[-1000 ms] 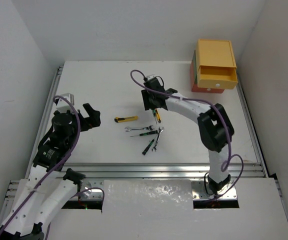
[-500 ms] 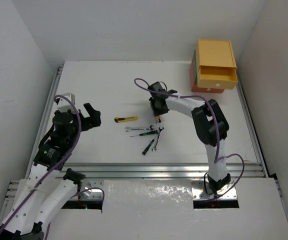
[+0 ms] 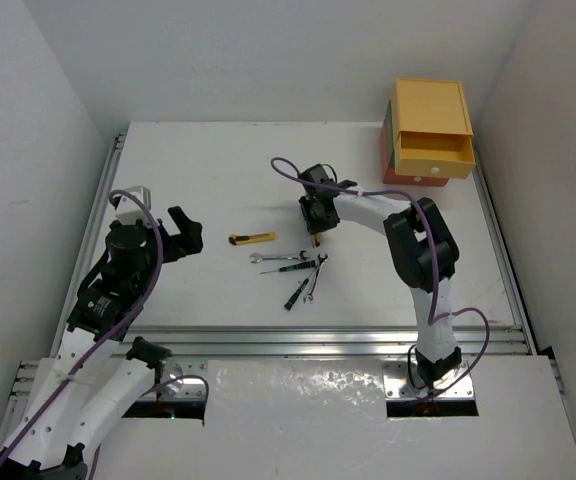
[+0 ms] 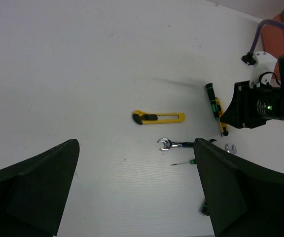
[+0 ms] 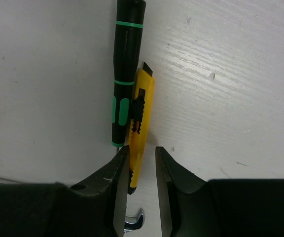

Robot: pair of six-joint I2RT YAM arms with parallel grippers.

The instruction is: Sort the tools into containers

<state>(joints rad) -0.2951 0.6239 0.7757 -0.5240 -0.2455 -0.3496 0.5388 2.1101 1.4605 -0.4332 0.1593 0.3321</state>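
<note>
Two arms stand over a white counter [image 3: 198, 170]. The left tool [image 4: 135, 144] hovers at the left side, its jaws spread wide and holding nothing. The right tool [image 5: 141, 150] is lowered at mid-counter, its jaws drawn narrow onto the near end of a yellow-black cutter [image 5: 143, 98] lying flat. A black-green screwdriver [image 5: 124, 64] lies alongside, touching the cutter. A yellow-black utility knife [image 4: 159, 117] lies to their left. Nearer the arms lie two silver wrenches [image 3: 268, 258] and two thin screwdrivers [image 3: 296, 293]. The yellow drawer [image 3: 433, 125] sits on a green one, above the orange-red drawer [image 3: 388, 160] at the far right corner, well apart.
</note>
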